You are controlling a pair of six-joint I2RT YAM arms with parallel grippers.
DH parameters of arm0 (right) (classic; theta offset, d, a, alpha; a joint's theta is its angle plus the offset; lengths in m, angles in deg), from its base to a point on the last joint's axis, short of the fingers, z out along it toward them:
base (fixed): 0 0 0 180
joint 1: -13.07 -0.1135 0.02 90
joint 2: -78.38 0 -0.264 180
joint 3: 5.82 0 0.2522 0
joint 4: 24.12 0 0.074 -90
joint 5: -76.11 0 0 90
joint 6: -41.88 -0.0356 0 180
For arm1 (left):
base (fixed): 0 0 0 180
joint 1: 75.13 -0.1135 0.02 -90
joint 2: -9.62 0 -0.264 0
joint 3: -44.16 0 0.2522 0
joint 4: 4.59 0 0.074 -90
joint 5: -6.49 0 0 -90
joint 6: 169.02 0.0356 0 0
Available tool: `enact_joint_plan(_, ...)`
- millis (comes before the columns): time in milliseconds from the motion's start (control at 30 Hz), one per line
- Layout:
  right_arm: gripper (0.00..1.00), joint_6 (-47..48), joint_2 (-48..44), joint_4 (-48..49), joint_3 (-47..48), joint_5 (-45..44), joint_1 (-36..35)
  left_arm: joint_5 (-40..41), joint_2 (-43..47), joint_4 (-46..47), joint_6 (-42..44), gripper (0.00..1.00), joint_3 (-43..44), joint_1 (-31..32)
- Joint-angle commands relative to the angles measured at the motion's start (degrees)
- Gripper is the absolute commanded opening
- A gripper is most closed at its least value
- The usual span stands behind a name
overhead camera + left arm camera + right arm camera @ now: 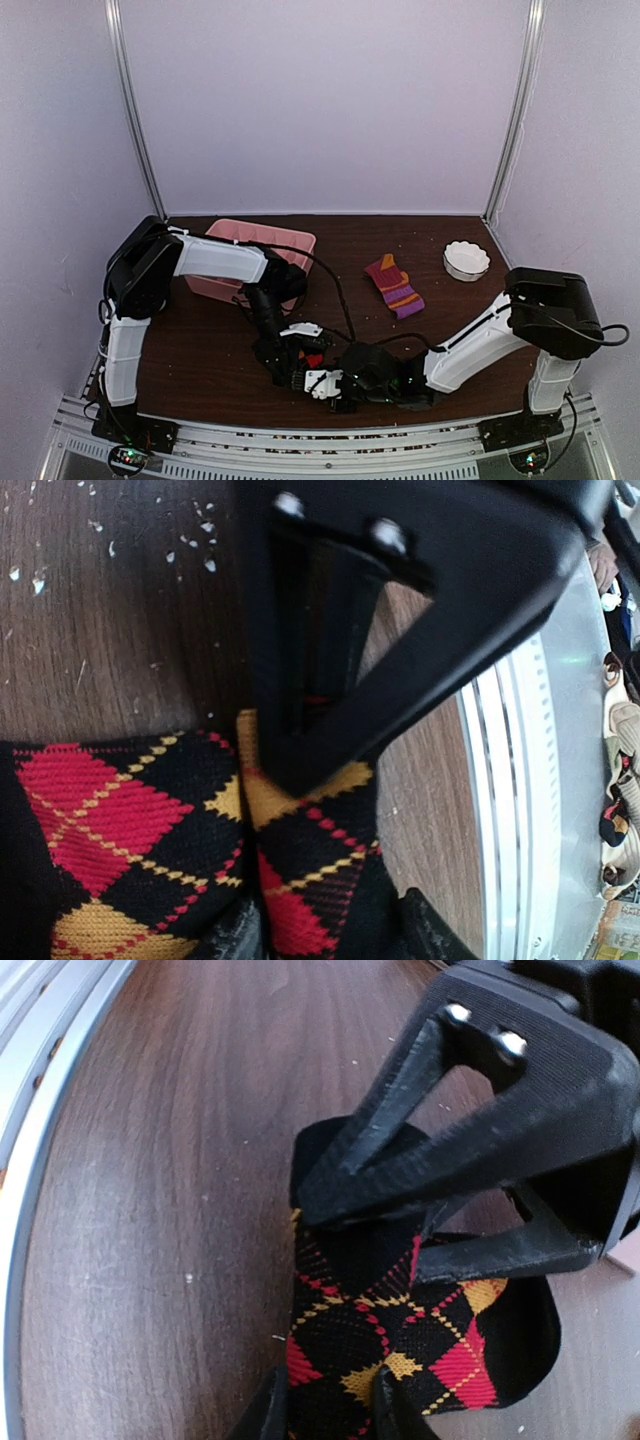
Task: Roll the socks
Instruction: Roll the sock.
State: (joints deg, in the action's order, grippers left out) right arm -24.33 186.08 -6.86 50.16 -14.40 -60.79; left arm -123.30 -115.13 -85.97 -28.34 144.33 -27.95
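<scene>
A pair of striped socks (395,285), purple, orange and dark red, lies flat on the table right of centre, apart from both grippers. My two grippers meet near the front edge over a different sock: a black argyle sock (100,810) with red and yellow diamonds. My left gripper (290,362) is opening over one part of it (325,935). My right gripper (326,382) is shut on a fold of it (330,1410). The argyle sock also shows bunched in the right wrist view (400,1330). Each gripper's black body partly hides the sock from the other camera.
A pink tray (300,240) stands at the back left behind the left arm. A small white bowl (466,260) sits at the back right. The table's metal front rail (520,780) runs close beside the grippers. White crumbs dot the wood.
</scene>
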Motion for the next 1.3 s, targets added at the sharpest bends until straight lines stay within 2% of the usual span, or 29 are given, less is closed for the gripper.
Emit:
enact_joint_plan(0,0.12,-0.4,1.2,-3.4,0.9,1.1,0.6,0.7,-0.8,0.4,0.9,0.47,0.8,-0.3)
enact_joint_plan(67,0.03,-1.3,1.7,-5.0,1.5,2.3,0.9,1.2,0.8,1.8,1.3,0.51,-0.4,-0.3)
enact_joint_plan(100,0.01,-1.8,1.8,-6.5,2.0,3.3,1.2,1.2,2.8,2.7,1.6,0.56,-1.3,-0.4)
enact_joint_plan(133,0.00,-2.5,2.1,-7.7,2.5,3.9,1.6,0.9,4.7,3.8,1.9,0.90,-2.3,-0.6)
enact_joint_plan(167,0.00,-3.2,2.3,-8.9,2.9,4.7,2.1,1.0,6.9,5.2,1.8,0.97,-3.2,-0.8)
enact_joint_plan(300,0.00,-6.7,2.7,-13.6,4.1,10.0,4.6,3.5,13.1,9.1,0.4,0.98,-5.6,-1.4)
enact_joint_plan(467,0.00,-13.5,3.8,-18.6,6.2,19.3,8.7,4.1,15.2,9.5,-0.1,0.98,-6.7,-1.5)
enact_joint_plan(533,0.00,-17.4,4.8,-18.1,6.2,25.2,10.7,5.5,16.8,11.5,0.0,0.98,-9.3,-1.6)
enact_joint_plan(700,0.00,-26.4,9.7,-21.9,9.2,32.6,14.0,7.4,23.7,19.5,-0.7,0.98,-16.4,-1.6)
enact_joint_plan(1033,0.00,-44.7,15.6,-20.7,8.6,38.1,20.0,11.8,30.6,27.9,-2.0,0.98,-22.5,-1.8)
enact_joint_plan(1167,0.00,-50.1,15.8,-16.5,6.1,40.0,20.9,13.0,33.2,31.5,-3.2,0.95,-24.5,-1.9)
enact_joint_plan(1267,0.00,-53.7,15.8,-17.1,5.7,39.5,21.5,12.4,34.1,31.2,-1.8,0.91,-24.7,-1.8)
